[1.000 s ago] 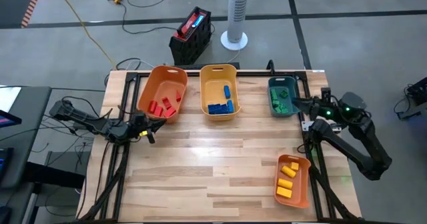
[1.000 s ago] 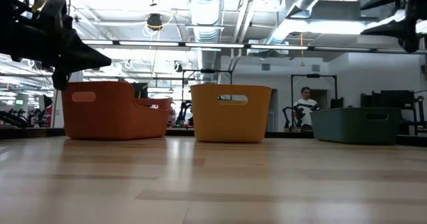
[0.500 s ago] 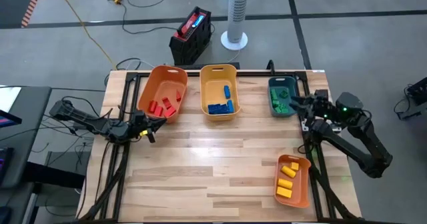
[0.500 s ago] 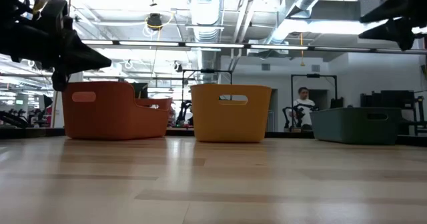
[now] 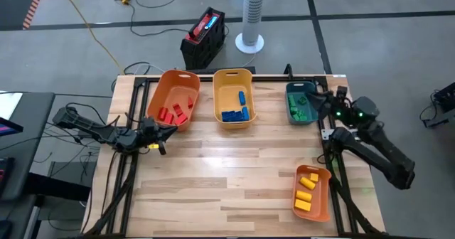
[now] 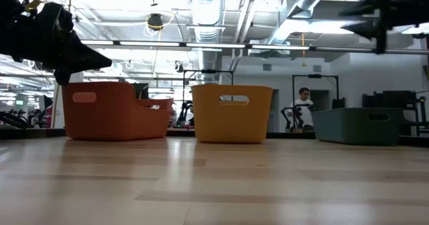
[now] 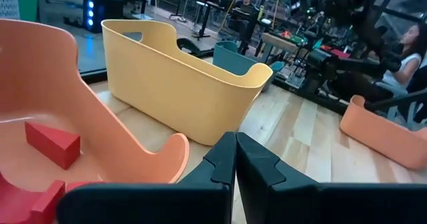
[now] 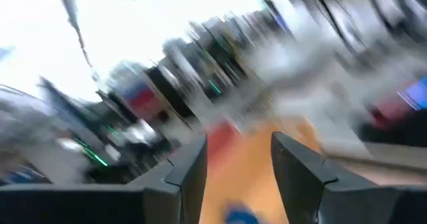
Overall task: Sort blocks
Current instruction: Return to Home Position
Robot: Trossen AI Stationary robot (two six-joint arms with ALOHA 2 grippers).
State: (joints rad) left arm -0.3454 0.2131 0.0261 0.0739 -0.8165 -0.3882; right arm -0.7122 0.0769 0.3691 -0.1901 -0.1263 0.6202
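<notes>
Left gripper (image 7: pixel 235 147): fingers pressed together, nothing between them. It hangs over the left side of the wooden table (image 5: pixel 227 164), just beside the near rim of the far orange bin (image 5: pixel 183 88), with its arm reaching in from the left.

Right gripper (image 8: pixel 238 154): fingers apart with a plain gap, holding nothing. In the high view it stands at the table's right edge, just beside the teal bin (image 5: pixel 298 86). The low view shows it raised well above the board.

Table: pale wood planks on a dark frame, carrying four bins.

Bins: three stand in a row along the far edge, upright and apart from one another.
- The far orange bin is at the left, turned at an angle.
- The yellow bin (image 5: pixel 227 89) is in the middle.
- The teal bin is at the right.

The near orange bin (image 5: pixel 323 196) lies alone close to the near right corner, well apart from the row.

Blocks, by colour:
- Red blocks (image 5: pixel 175 113) lie in the far orange bin, gathered toward its near end.
- Blue blocks (image 5: pixel 234 114) lie in the yellow bin, most bunched at its near end and one lying farther back.
- Green blocks (image 5: pixel 301 109) lie in the teal bin.
- Yellow blocks (image 5: pixel 307 189) lie in the near orange bin, spread along its length.

Exact counts cannot be told.
</notes>
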